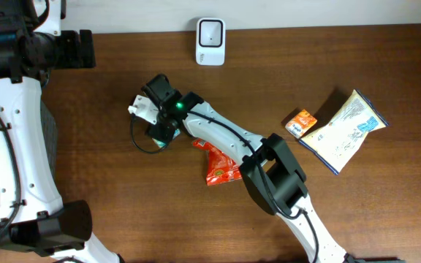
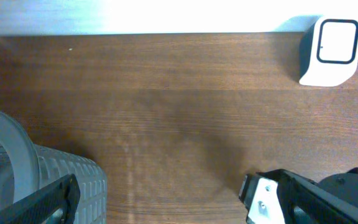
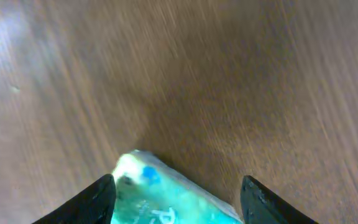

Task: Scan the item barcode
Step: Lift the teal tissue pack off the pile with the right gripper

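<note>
The glossy green plastic packet lies on the dark wooden table left of centre, under the right gripper, with one dark finger at each side of it. Whether it is clamped or merely straddled cannot be told, since that wrist view is blurred. The left gripper is spread wide with nothing in it. For a clean scan, the packet should be held firmly by its edges, lifted clear of the wood and turned so that the barcode (not visible in any view) faces the dark window of the white rounded scanner at the far table edge. Bare table lies between packet and scanner, so a straight path is offered. The red foil pouch beside the arm is best left undisturbed. The small orange box and the pale printed bag are well apart to the right.
</note>
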`<state>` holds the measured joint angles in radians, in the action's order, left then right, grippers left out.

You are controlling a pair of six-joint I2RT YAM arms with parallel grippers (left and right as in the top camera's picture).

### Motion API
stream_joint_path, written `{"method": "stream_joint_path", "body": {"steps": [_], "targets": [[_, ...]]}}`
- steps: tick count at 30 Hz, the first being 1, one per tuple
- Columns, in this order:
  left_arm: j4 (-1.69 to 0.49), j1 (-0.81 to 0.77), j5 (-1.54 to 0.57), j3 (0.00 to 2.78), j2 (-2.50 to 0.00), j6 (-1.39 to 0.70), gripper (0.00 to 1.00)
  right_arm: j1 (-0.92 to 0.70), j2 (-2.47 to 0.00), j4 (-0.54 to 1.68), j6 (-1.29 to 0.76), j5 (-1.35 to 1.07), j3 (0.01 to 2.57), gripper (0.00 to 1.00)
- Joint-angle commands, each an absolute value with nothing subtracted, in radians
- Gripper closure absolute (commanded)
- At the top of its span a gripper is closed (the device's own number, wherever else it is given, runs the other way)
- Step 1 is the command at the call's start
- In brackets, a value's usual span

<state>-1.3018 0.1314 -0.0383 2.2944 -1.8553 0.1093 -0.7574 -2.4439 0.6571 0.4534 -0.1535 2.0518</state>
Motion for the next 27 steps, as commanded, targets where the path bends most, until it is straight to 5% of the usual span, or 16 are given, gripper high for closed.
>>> {"method": "stream_joint_path", "body": {"steps": [1,10,14,18,24,27], "targets": [[-1.303,0.139,-0.049,2.292,-1.857,0.122,0.01,-0.774,-2.477,0.657,0.513,-0.111,2.067,0.34],[-1.303,0.139,-0.049,2.292,-1.857,0.122,0.01,-0.772,-2.477,0.601,0.501,0.123,2.067,0.34],[-1.303,0.139,-0.049,2.292,-1.857,0.122,0.01,-0.751,-2.477,0.611,0.295,0.256,2.067,0.45],[-1.303,0.139,-0.049,2.292,-1.857,0.122,0.01,-0.726,-2.474,0.683,0.004,0.316,2.067,0.44],[-1.303,0.139,-0.049,2.292,-1.857,0.122,0.01,-0.677,-2.447,0.823,-0.096,0.112,2.138,0.32],[-1.303,0.139,-0.049,2.292,-1.857,0.122,0.01,-0.643,-2.447,0.915,-0.096,-0.07,2.231,0.01]]}}
